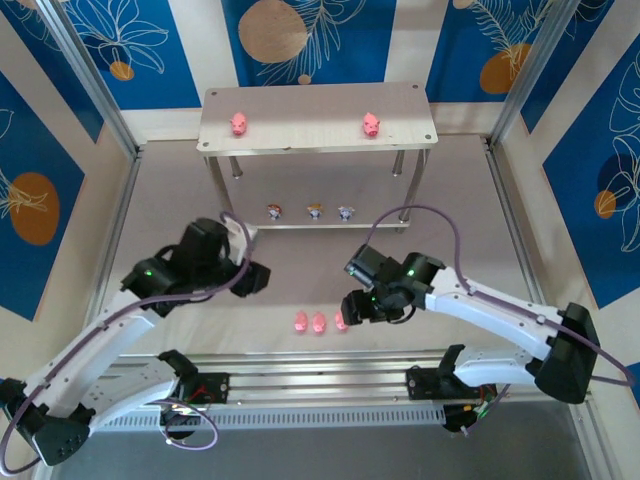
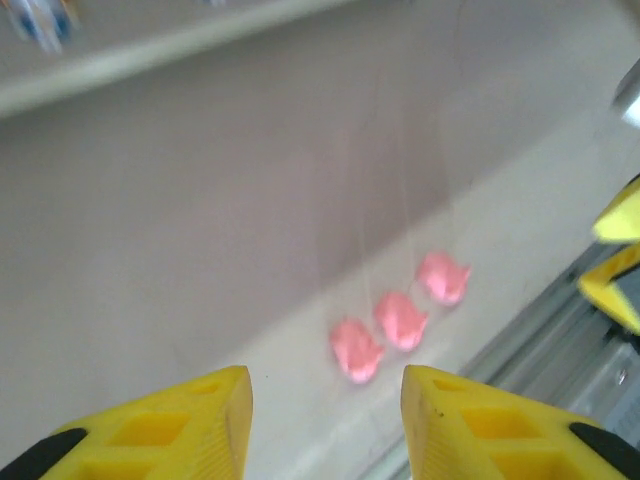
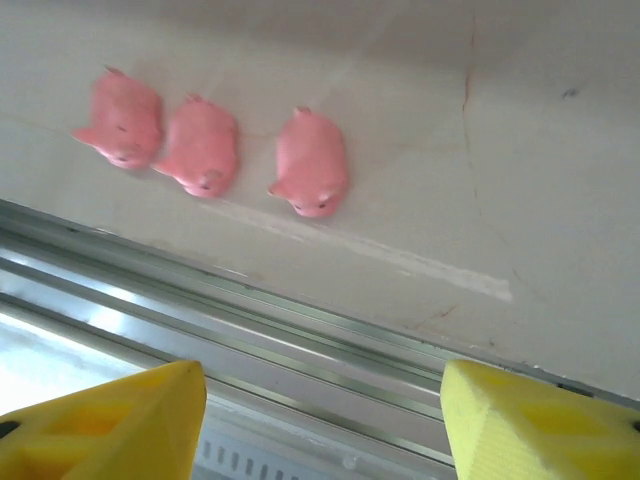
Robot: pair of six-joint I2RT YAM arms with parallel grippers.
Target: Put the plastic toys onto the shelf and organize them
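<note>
Step in hand: collecting the three pink pigs (image 1: 319, 323) lying on the worktop (image 1: 450, 240), bound for the shelf (image 1: 310, 112). My right hand (image 3: 320, 400) is wide and empty, with the nearest pig (image 3: 312, 165) just ahead of it. My left hand (image 2: 325, 400), partly spread and empty, faces the same row. Next move, in my judgement: lower, straddle one pig, close.

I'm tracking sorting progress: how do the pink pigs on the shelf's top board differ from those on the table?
Count: two shelf pigs, three table pigs. Place: shelf pigs sit on the top board; table pigs lie on the table by its near edge. Spacing: shelf pigs stand far apart; table pigs form a tight row. All are pink pigs.
</note>
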